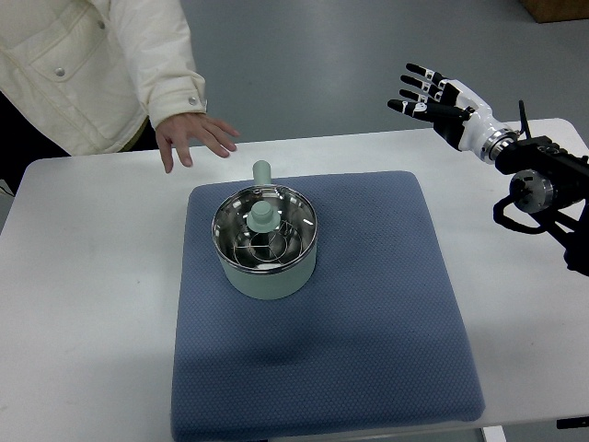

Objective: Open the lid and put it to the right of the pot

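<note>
The place looked like a robotics lab or test room rather than a home kitchen. A plain white table (92,276) stood on a bare grey floor (368,64), with a blue mat (368,322) laid out on it as a work area. A small pot (267,249) sat alone on the mat, away from any stove. A person in a white jacket (83,55) stood at the far side, and a cardboard box (557,9) showed at the top corner.
</note>
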Controlling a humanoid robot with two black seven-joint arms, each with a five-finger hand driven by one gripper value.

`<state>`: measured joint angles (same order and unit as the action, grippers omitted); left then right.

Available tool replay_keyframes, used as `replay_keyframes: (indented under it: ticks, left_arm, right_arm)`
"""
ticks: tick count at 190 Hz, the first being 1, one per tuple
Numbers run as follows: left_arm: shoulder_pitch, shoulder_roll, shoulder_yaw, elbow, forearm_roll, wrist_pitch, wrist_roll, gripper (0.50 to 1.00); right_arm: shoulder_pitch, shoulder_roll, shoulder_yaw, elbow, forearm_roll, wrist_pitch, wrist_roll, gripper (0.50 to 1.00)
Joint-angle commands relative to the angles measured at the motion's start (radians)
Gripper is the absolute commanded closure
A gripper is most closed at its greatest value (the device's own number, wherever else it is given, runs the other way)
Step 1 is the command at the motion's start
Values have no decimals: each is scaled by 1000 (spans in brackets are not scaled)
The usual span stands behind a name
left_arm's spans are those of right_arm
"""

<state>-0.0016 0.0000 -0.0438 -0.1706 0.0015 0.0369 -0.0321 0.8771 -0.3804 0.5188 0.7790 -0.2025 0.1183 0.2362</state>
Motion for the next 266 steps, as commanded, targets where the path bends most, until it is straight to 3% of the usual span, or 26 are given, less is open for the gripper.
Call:
replay_keyframes:
  ticks: [1,266]
  left_arm:
    - [0,0,1,0,0,0,0,500]
    - [0,0,2,0,0,8,-2,500]
  right_arm:
    - [-1,0,-2,0,0,0,0,570]
    - [-17,6,3,-50,0,0,3,570]
